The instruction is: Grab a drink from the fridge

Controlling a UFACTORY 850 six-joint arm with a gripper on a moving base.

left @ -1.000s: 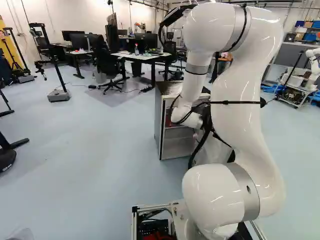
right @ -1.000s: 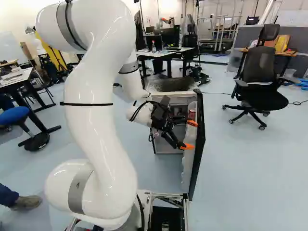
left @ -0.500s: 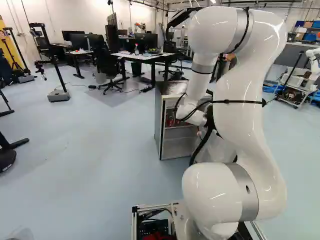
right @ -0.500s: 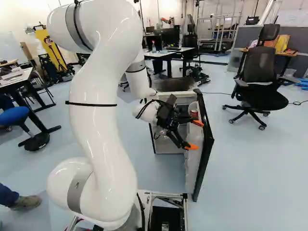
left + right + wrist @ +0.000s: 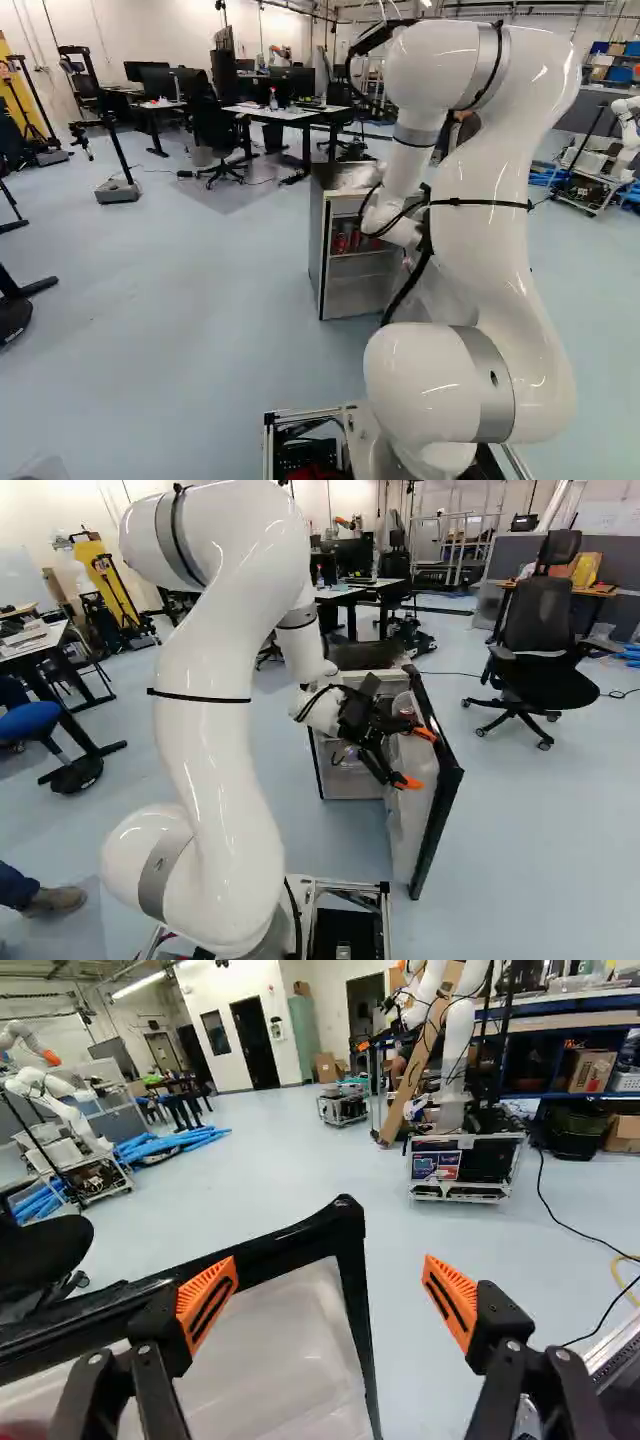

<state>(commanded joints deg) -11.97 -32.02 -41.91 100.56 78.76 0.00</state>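
Note:
My gripper (image 5: 417,757) is at the inner side of the fridge door (image 5: 436,805) in the right base view. In the wrist view the gripper (image 5: 329,1295) stands open, one finger over the door's pale inner panel (image 5: 290,1345) and the other out past its black edge; nothing is gripped. The fridge (image 5: 318,245) has its door ajar, and red cans (image 5: 343,240) show on an upper shelf in the left base view, partly behind my arm. Something red (image 5: 22,1430) lies at the door's inner side, beside one finger, mostly cut off.
A black office chair (image 5: 545,660) stands right of the door in the right base view. Desks (image 5: 285,114) are behind the fridge. Another robot (image 5: 455,1050) stands on a cart farther ahead in the wrist view. A person's foot (image 5: 55,900) shows left of my arm.
The fridge door has swung wider, and my gripper has moved along with it toward the right of the right base view. More red cans show inside the fridge. The base has not moved.

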